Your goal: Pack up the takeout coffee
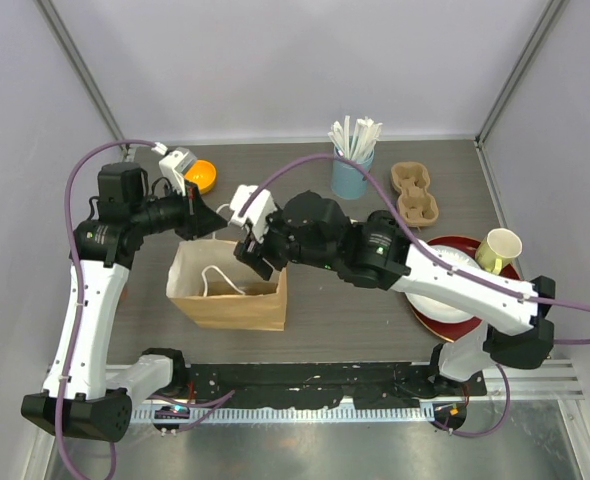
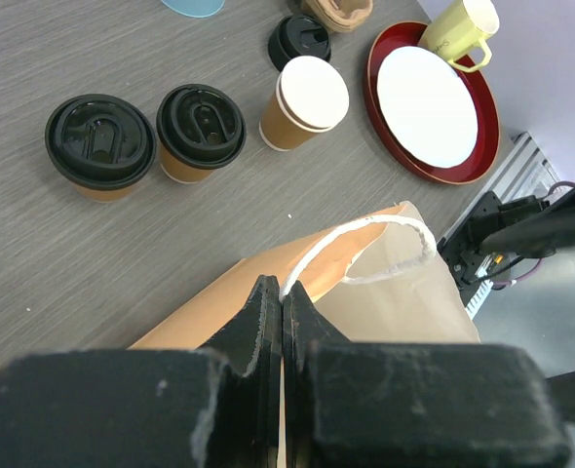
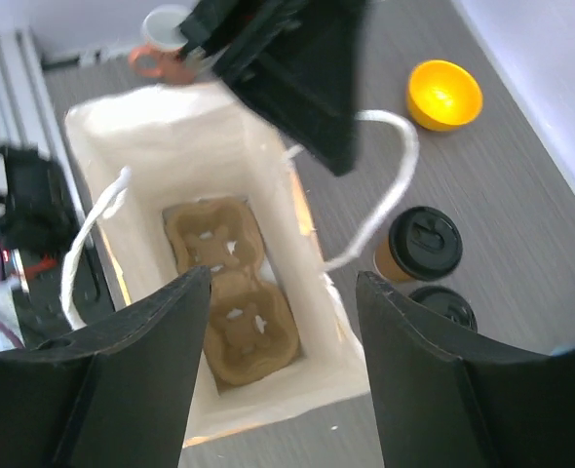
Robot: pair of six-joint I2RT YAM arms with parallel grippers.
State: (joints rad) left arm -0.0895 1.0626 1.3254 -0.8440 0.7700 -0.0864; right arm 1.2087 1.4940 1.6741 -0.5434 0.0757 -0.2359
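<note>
Grey wood-grain table, pale walls on three sides. We find the paper bag standing upright near the front edge with its mouth open. A moulded cup carrier lies flat on its floor, both wells vacant.

Left gripper: jaws pressed together on the bag's white handle, holding the mouth open. Right gripper: jaws spread wide, nothing between them, hanging over the mouth.

All coffee stands outside the bag, on the table behind it: a lidded cup, a second lidded cup just beside it, then an open cup with a loose black lid near it.

We judge loading not yet begun. Next, the right arm should take a lidded cup by its wall and lower it upright into a well. The open cup needs its lid first.
</note>
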